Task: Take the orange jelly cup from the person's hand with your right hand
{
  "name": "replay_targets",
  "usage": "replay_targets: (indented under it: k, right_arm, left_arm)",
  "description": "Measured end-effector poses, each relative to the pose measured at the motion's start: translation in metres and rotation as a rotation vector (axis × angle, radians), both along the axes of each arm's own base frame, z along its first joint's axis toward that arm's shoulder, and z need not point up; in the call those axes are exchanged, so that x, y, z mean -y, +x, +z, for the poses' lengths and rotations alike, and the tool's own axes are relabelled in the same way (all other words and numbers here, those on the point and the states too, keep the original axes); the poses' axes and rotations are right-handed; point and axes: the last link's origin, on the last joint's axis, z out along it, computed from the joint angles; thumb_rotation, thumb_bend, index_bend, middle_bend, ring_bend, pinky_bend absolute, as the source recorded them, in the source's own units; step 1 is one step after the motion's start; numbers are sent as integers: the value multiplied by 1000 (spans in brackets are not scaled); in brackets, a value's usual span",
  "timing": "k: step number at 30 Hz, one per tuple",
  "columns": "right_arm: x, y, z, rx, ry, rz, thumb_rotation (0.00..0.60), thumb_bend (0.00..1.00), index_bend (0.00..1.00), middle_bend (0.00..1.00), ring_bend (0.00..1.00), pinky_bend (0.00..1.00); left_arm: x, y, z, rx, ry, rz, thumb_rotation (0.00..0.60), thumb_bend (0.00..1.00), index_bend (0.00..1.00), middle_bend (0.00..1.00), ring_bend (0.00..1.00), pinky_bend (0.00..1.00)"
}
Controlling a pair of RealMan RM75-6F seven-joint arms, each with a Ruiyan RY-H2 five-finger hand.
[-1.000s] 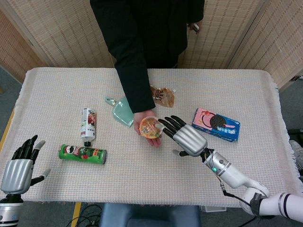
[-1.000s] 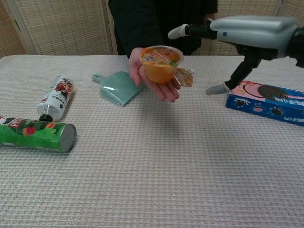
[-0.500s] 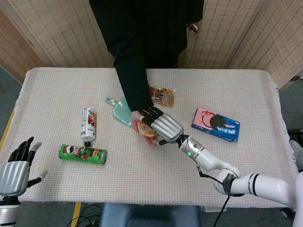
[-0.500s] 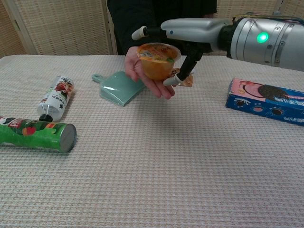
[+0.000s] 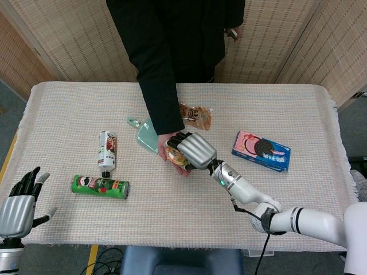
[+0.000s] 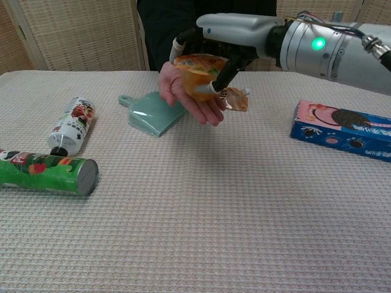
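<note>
Two hands are in my views: my right hand (image 6: 211, 43) covers the orange jelly cup (image 6: 197, 78) from above, fingers curled over its far rim and thumb pressed to its near side, while the cup sits in the person's hand (image 6: 183, 96) above the table (image 6: 201, 232). My left hand (image 5: 17, 200) hangs at the table's near left corner, fingers apart, holding nothing. A green chip can (image 6: 46, 171) and a blue cookie box (image 6: 342, 128) lie well apart from the cup.
</note>
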Motion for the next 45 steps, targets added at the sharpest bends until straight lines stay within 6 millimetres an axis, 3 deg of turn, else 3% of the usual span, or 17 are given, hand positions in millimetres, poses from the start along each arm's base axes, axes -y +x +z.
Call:
replay_targets:
  k: [7,10,14,19,22,26,30,33,35,40,45]
  right_arm:
    - [-12,-29,35,41,-80,8,600,563,419,352,317,589]
    - [-20,-58,52,16,-114,-22,600,560,418,352,317,589]
    - [-28,-93,59,-50,-114,-82,600,557,418,351,317,589]
    - [-26,-118,54,-96,-95,-150,600,554,418,327,318,551]
    - [-23,-128,42,-110,-74,-181,600,553,407,309,312,457]
    - [-17,-141,19,-135,-36,-219,600,554,348,274,274,413]
    - [-10,-149,-6,-160,0,-246,600,548,196,185,183,299]
    - [-7,-151,-23,-176,30,-257,600,545,37,96,55,116]
    - [-6,-149,-30,-186,49,-252,600,545,0,35,4,20]
    - [-9,-145,-26,-193,41,-221,600,533,0,0,0,0]
    - [-18,-143,0,-159,-7,-200,600,530,0,0,0,0]
  left_arm:
    - [-1,1,1,0,1,-7,600,224,159,48,97,219]
    - [-2,2,-1,1,-3,-9,600,223,159,48,97,219]
    - [-3,5,-3,3,-10,-20,600,223,159,48,97,219]
    - [-5,9,-5,1,-19,-39,600,223,158,48,97,219]
    - [-4,11,-6,0,-22,-45,600,223,158,48,97,219]
    - [-1,9,-1,-9,-14,-38,600,223,159,48,97,219]
    - [2,7,2,-11,-3,-26,600,224,159,48,97,219]
    - [3,8,1,-9,-9,-29,600,223,159,48,97,219]
    - [3,9,-1,-9,-14,-33,600,223,159,48,97,219]
    - [1,9,-3,-6,-21,-36,600,224,158,48,97,219]
    - [-4,10,-6,-6,-30,-42,600,223,159,48,97,219]
